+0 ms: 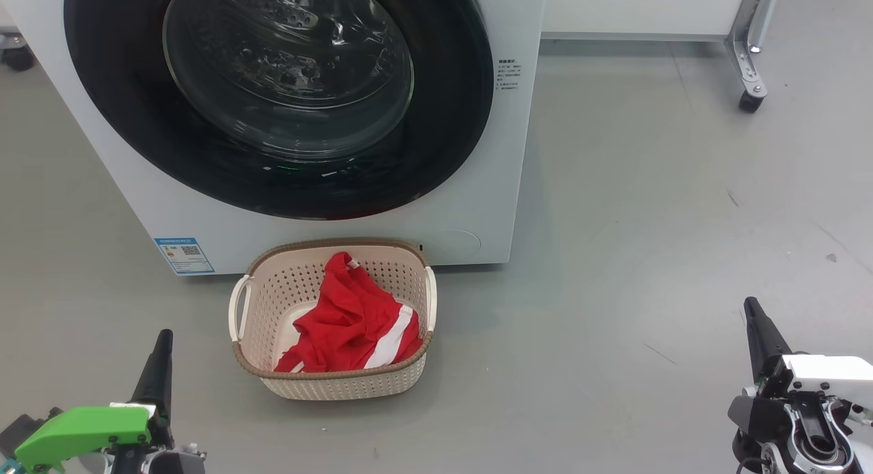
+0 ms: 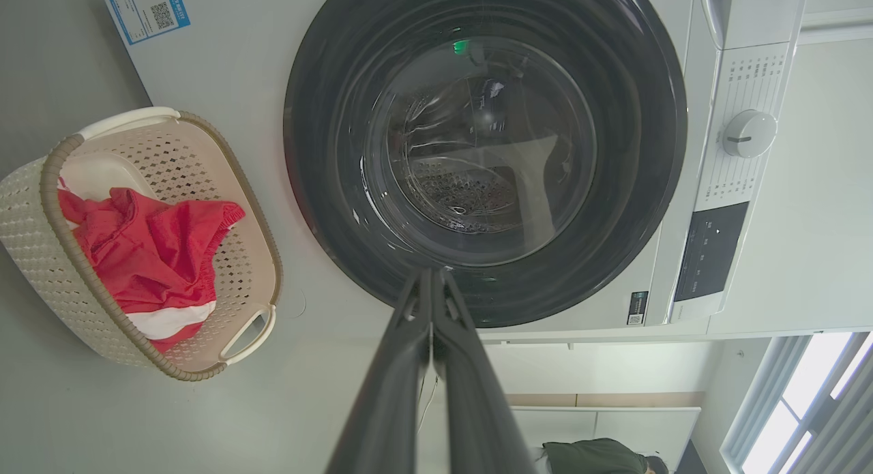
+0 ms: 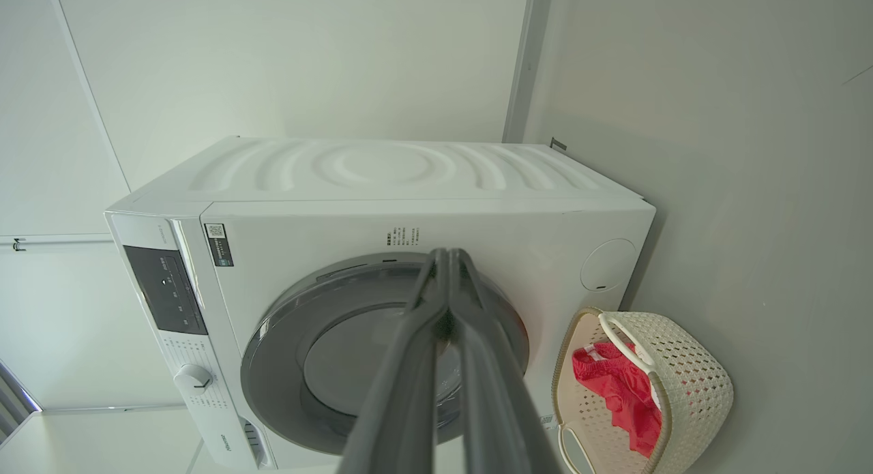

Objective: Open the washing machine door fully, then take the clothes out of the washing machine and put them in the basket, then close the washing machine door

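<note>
The washing machine door (image 1: 283, 92) sits shut, its glossy black rim flat against the white front of the washing machine (image 1: 341, 225). On the grey floor (image 1: 614, 256) directly in front of the machine stands the basket (image 1: 334, 387), a little to the right of the blue label (image 1: 183, 254) on the machine's lower left corner. The clothes (image 1: 348, 320) lie heaped inside the basket, red with a white stripe showing on the right. The left claw (image 1: 164, 337) hangs at the near left, clear of the basket, its two fingers pressed together on nothing. The right claw (image 1: 751, 305) hangs at the near right, well apart from the basket, fingers likewise closed and empty.
</note>
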